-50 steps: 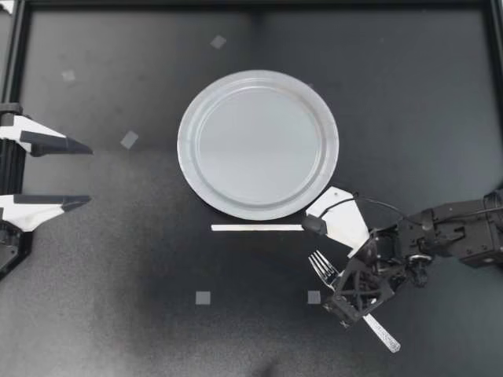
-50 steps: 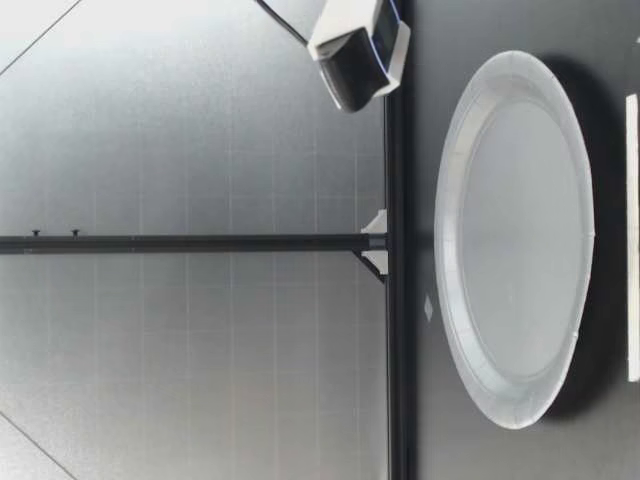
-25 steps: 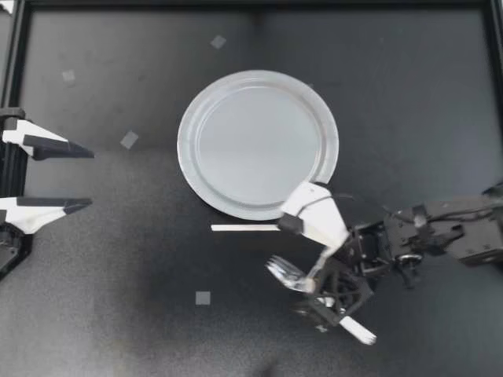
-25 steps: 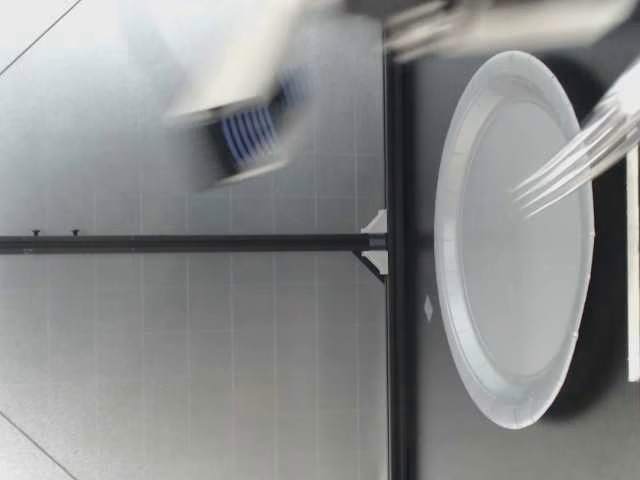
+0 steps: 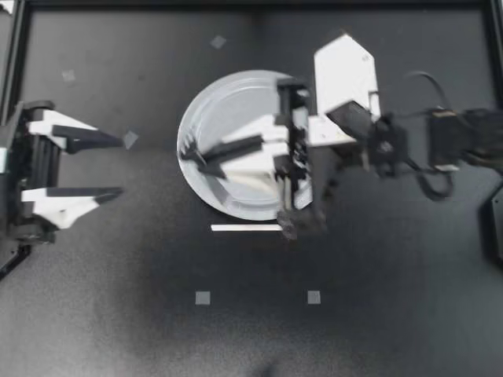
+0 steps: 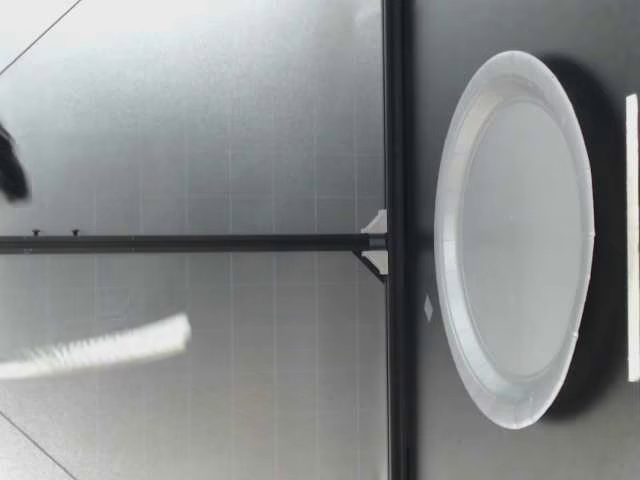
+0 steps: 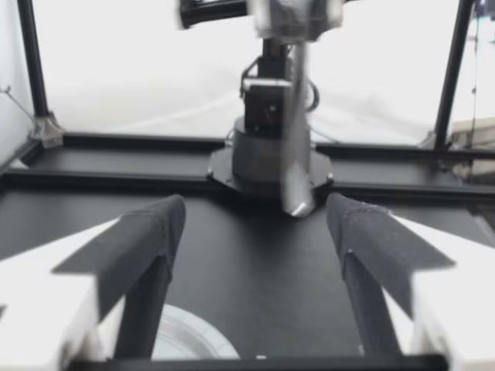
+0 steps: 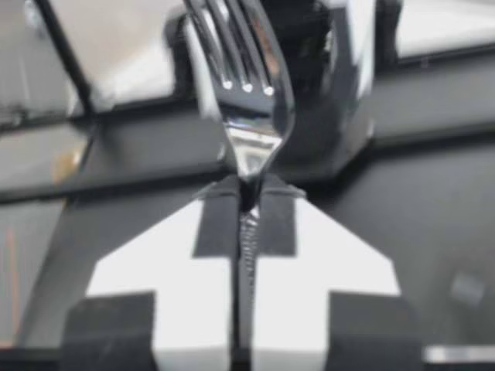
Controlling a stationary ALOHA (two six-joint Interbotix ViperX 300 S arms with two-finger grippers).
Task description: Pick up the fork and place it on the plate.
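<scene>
My right gripper (image 5: 206, 159) hangs raised over the grey plate (image 5: 228, 88), fingers pointing toward the left arm. It is shut on a metal fork (image 8: 244, 85). In the right wrist view the right gripper (image 8: 246, 202) pinches the fork's neck and the tines stick out ahead. The arm hides much of the plate from above, and the fork is hard to make out there. My left gripper (image 5: 110, 166) stands open beside the plate's left rim, holding nothing. The low view has the plate (image 6: 515, 240) lying bare, with a blurred pale streak (image 6: 100, 350) high above the table.
A thin white strip (image 5: 245, 228) lies just in front of the plate. Small grey tape squares (image 5: 203, 298) dot the black table. A black frame rail (image 5: 251, 4) runs along the far edge. In the left wrist view the right arm's base (image 7: 267, 154) stands ahead.
My right gripper shut on the fork at the front right, lifted it off the table and swung it up over the plate. The left arm moved a little toward the plate.
</scene>
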